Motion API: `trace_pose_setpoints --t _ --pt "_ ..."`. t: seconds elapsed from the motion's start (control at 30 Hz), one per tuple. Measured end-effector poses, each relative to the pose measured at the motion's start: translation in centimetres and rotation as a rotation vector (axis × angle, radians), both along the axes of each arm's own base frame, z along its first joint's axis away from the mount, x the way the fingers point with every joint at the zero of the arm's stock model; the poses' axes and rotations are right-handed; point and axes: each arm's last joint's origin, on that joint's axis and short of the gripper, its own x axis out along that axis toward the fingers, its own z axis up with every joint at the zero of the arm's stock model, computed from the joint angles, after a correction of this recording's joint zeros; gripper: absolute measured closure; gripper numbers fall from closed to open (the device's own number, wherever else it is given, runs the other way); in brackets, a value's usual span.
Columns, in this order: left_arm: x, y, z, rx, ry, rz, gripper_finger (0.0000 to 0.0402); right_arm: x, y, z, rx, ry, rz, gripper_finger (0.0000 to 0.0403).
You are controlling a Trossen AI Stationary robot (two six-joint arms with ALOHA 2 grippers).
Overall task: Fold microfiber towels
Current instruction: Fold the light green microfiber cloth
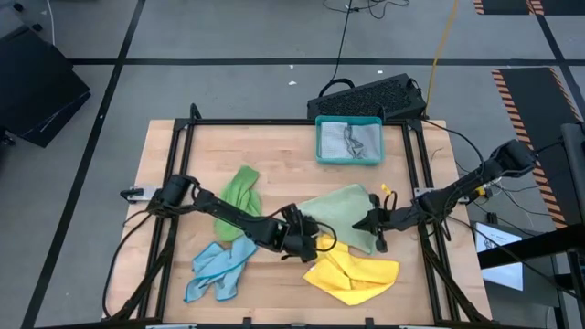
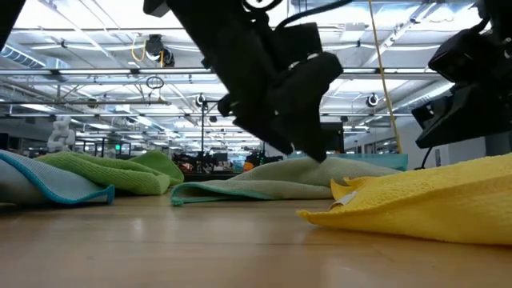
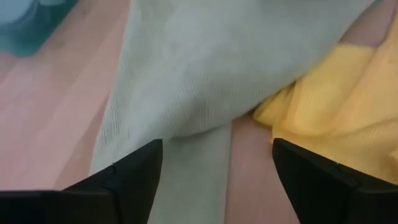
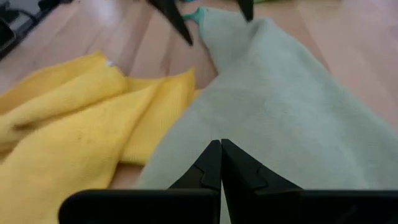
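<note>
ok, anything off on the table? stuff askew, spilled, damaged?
Nothing damaged or spilled. The towels lie crumpled, as expected before folding: bright green, blue, yellow, pale green. The yellow towel overlaps the pale green one's edge. A grey cloth sits bunched in the tray.

Large industrial hall, ceiling trusses (image 2: 96, 76), hazard-striped floor (image 1: 530, 100)

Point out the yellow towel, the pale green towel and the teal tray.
yellow towel (image 1: 352, 277): high view, middle of the cloth.
pale green towel (image 1: 340, 212): high view, bare centre.
teal tray (image 1: 348, 121): high view, far rim.
</note>
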Motion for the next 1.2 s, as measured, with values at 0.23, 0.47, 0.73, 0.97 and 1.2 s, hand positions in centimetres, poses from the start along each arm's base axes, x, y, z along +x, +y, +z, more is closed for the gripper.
trace_pose_setpoints --t 0.23,0.47,0.73,0.97,1.2 --pt "-0.1 -0.3 0.0 0.002 -0.01 -0.014 0.014 -0.3 0.4 -0.2 -0.011 0.021 0.031 0.0403" --pt "-0.1 -0.6 0.1 0.023 -0.004 -0.048 0.017 -1.0 1.2 -0.5 -0.015 0.076 0.084 0.0361" --pt "-0.1 -0.8 0.1 0.024 -0.004 -0.054 0.02 -1.3 2.6 1.1 -0.029 0.279 0.078 0.0243" --pt "0.0 -1.2 0.2 -0.01 -0.033 -0.061 0.0205 -2.2 2.7 1.7 -0.035 0.383 0.015 0.0205" --pt "-0.1 -2.0 0.4 -0.006 -0.053 -0.098 0.0204 -3.0 2.7 3.1 -0.045 0.27 0.031 0.0204"
